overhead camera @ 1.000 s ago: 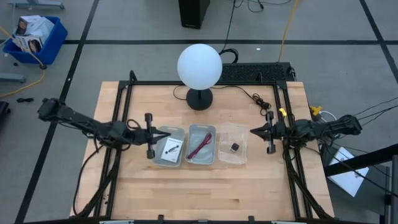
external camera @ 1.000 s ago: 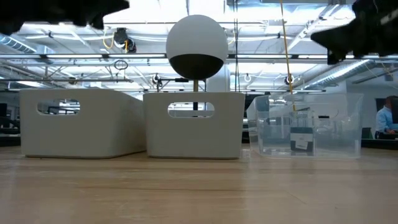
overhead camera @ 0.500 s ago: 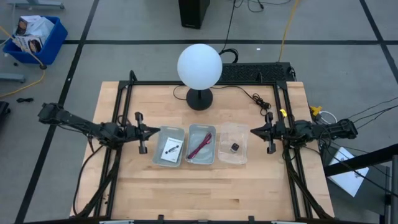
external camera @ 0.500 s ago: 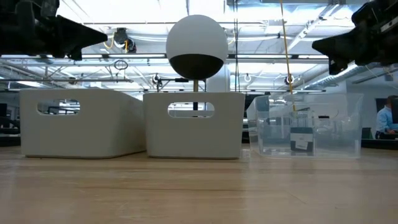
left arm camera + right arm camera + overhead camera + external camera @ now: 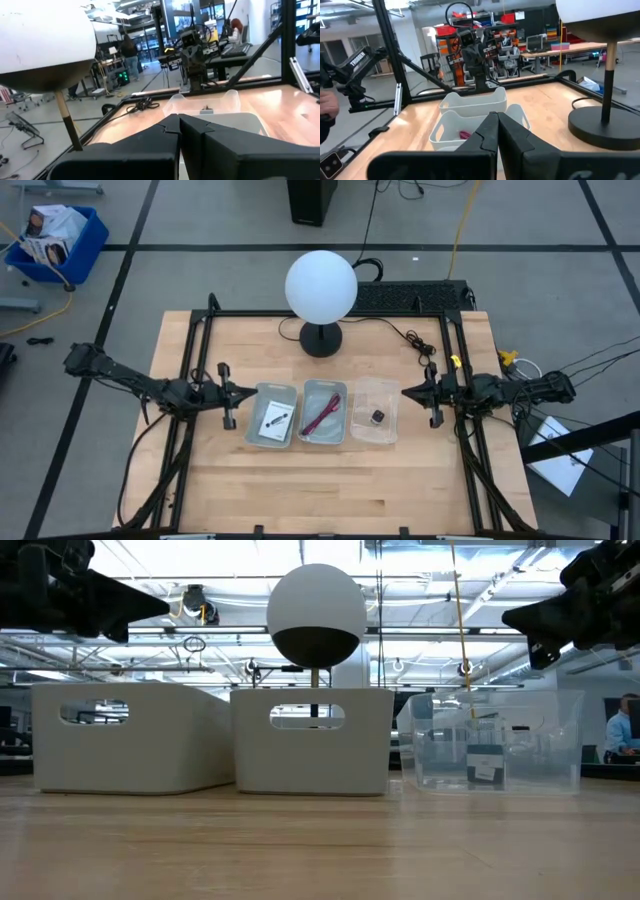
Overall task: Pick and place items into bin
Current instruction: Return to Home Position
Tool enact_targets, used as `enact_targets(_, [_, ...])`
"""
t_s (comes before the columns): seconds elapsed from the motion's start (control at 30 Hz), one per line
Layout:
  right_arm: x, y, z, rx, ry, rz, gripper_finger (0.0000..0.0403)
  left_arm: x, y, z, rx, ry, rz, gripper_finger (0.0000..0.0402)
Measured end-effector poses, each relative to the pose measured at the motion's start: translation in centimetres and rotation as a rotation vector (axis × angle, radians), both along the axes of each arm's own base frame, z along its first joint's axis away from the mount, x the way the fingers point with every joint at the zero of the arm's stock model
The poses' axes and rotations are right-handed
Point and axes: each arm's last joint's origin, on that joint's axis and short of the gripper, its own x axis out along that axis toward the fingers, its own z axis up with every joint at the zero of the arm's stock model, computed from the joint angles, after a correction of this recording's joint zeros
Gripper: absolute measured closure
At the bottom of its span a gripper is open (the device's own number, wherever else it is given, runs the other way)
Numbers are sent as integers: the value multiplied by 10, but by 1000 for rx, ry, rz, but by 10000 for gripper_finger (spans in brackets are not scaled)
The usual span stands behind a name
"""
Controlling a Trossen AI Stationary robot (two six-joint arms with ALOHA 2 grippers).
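Observation:
Three bins stand in a row mid-table. The white card with a black mark [image 5: 275, 419] lies in the left grey bin [image 5: 262, 391]. The dark red cord bundle [image 5: 322, 414] lies in the middle grey bin [image 5: 309, 385] and also shows in the right wrist view [image 5: 464, 134]. The tiny black cube [image 5: 378, 416] sits in the clear bin [image 5: 361, 384]. My left gripper [image 5: 248, 392] [image 5: 178, 118] hovers shut just left of the left bin. My right gripper [image 5: 404, 391] [image 5: 497, 115] hovers shut just right of the clear bin. Both are above bin height in the low view.
A white globe lamp [image 5: 321, 288] stands on a black base [image 5: 321, 340] behind the bins, its cable [image 5: 405, 332] trailing toward the far right corner. Black frame rails [image 5: 196, 370] run along both table sides. Bare wood lies in front of the bins [image 5: 320, 490].
My left gripper has shifted slightly left and come down, staying shut, and now hovers beside the left grey bin. The card, cord and cube lie where they were.

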Motion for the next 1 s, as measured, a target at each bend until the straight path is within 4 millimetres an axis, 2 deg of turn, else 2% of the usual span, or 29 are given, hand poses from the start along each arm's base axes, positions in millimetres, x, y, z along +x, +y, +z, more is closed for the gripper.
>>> enact_targets(0.27, [0, 0, 0, -11, 2, 5, 403, 0, 0, -4, -5, 34, 0, 400])
enact_targets(0.47, [0, 2, -1, -4, 6, 74, 403, 0, 0, -7, -42, 57, -4, 400])
enact_targets(0.73, [0, 1, -1, -31, 6, 46, 403, 0, 0, -10, -71, 83, 8, 399])
enact_targets(1.0, [0, 1, -1, -32, 6, 47, 403, 0, 1, -9, -92, 76, 24, 364])
